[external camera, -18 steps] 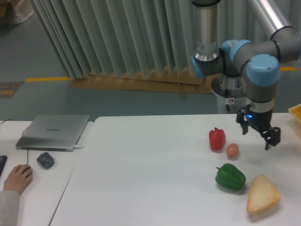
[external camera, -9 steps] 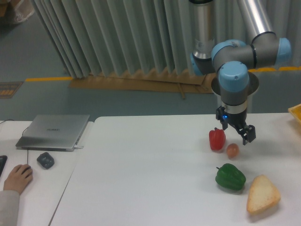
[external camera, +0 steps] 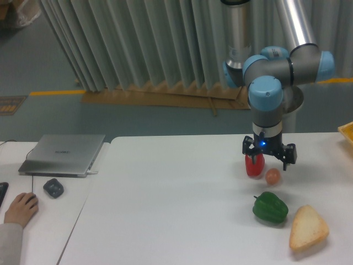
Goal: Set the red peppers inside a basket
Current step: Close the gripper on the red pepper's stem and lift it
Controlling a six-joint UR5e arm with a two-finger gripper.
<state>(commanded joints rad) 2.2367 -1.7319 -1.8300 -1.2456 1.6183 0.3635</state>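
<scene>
Gripper (external camera: 269,156) hangs spread wide, its dark fingers splayed just above the glossy red pepper (external camera: 254,166), holding nothing. The pepper lies on its side on the smooth white worktop (external camera: 176,199), a small brownish egg (external camera: 272,176) just to its right. Nearer sit a lumpy green bell pepper (external camera: 270,207) and a pale wedge of bread (external camera: 308,227). The yellow-orange basket (external camera: 347,131) shows only a flat rim corner, far right.
</scene>
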